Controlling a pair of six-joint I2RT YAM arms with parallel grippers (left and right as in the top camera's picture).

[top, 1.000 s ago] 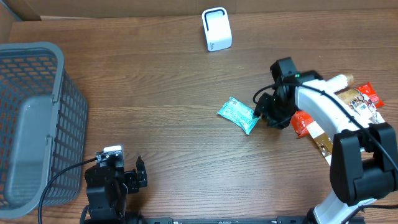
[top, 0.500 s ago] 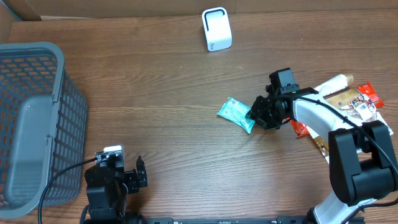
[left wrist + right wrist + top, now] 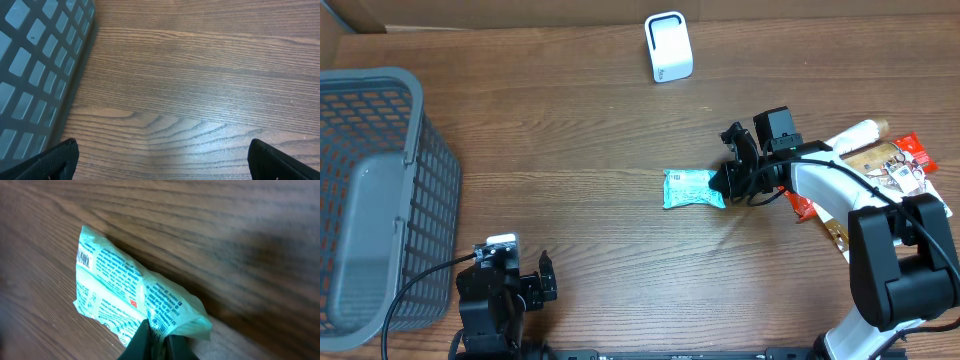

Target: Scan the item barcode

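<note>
A teal packet (image 3: 692, 188) lies on the middle of the table, its printed back and barcode (image 3: 85, 259) facing the right wrist camera. My right gripper (image 3: 728, 183) is shut on the packet's right edge (image 3: 172, 317). The white barcode scanner (image 3: 668, 47) stands at the far edge, well behind the packet. At the near left my left gripper (image 3: 535, 283) is open over bare wood, its two fingertips (image 3: 60, 157) wide apart with nothing between them.
A grey mesh basket (image 3: 370, 190) fills the left side, and its wall (image 3: 40, 75) is close to my left gripper. A pile of other packaged items (image 3: 875, 165) lies at the right edge behind my right arm.
My right gripper closed on the teal packet's edge. The packet swung from tilted to level and shifted slightly left. The left arm stayed still.
</note>
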